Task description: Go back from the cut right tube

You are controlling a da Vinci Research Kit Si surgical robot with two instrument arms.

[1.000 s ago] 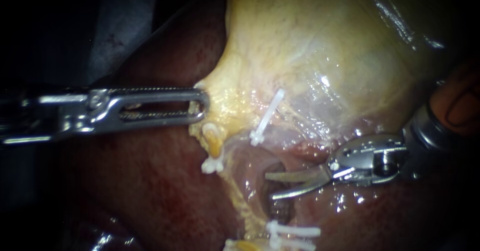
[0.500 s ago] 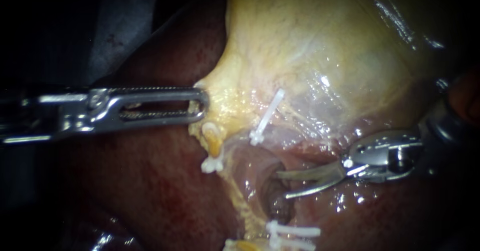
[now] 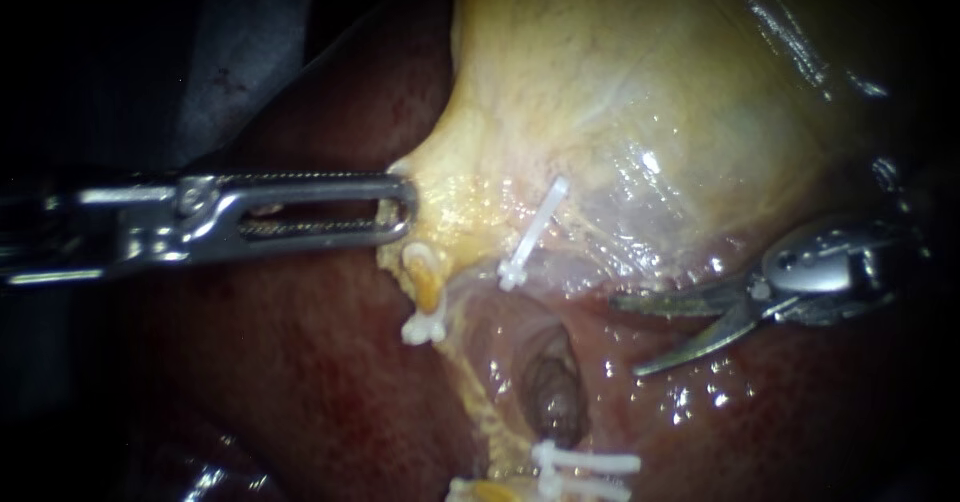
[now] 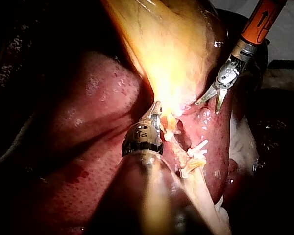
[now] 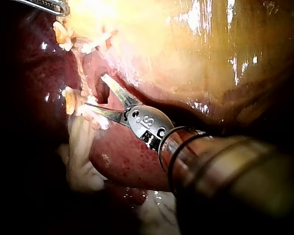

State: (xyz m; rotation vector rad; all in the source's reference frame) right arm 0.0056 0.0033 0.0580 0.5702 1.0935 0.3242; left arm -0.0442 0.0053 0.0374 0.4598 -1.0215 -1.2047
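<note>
gaping right instrument (image 3: 624, 338) near gallbladder (image 3: 620, 92)

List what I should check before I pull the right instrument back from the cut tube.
1. Right instrument jaws open with nothing between them: ok.
2. Its jaws apart from the upper clip and the lower clips: ok.
3. Its upper jaw tip off the gallbladder edge: cannot tell.
4. Its lower jaw tip off the liver surface: cannot tell.
5. Left instrument jaws shut on the gallbladder, tissue tented toward them: ok.
</note>
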